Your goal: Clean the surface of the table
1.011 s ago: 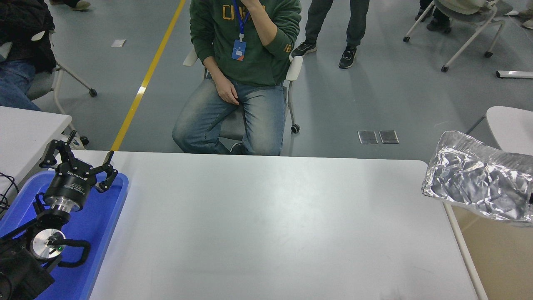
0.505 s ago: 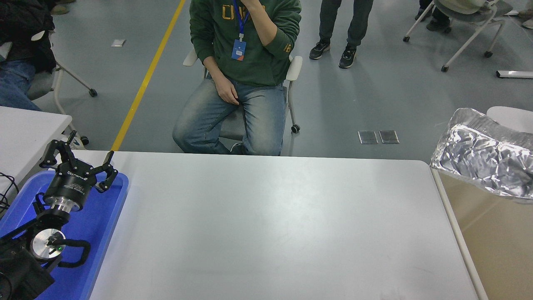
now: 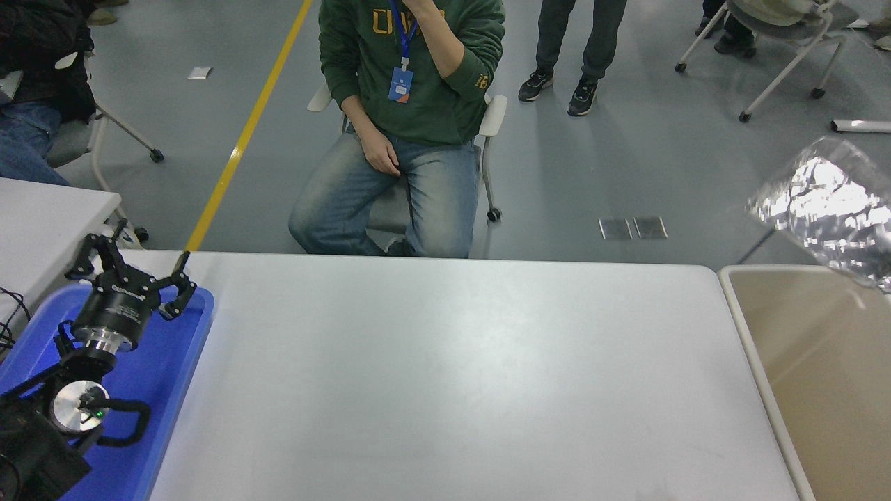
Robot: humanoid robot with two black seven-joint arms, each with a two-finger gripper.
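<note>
- Tabletop first: the table surface, white, matte and round-cornered, fills the middle and lower part of the head view.
- At the left end of the table surface lies a blue tray.
- The left gripper is parked above that tray, near the table surface's far left corner, fingers spread wide apart and grasping nothing.
- Just past the right end of the table surface stands a beige bin, its pale rim running alongside the table edge.
- Above the bin's far right corner, clear of the table surface, hangs a crumpled silver foil sheet, blurred at its edges.
- The right gripper itself does not show; what holds the foil lies beyond the picture's right edge, so its grasp cannot be told.
- Beyond the far edge of the table surface, a person in a green sweatshirt and jeans sits on a white chair, one hand resting on a thigh.
- Farther back from the table surface, another person's legs stand on the grey floor.
</note>
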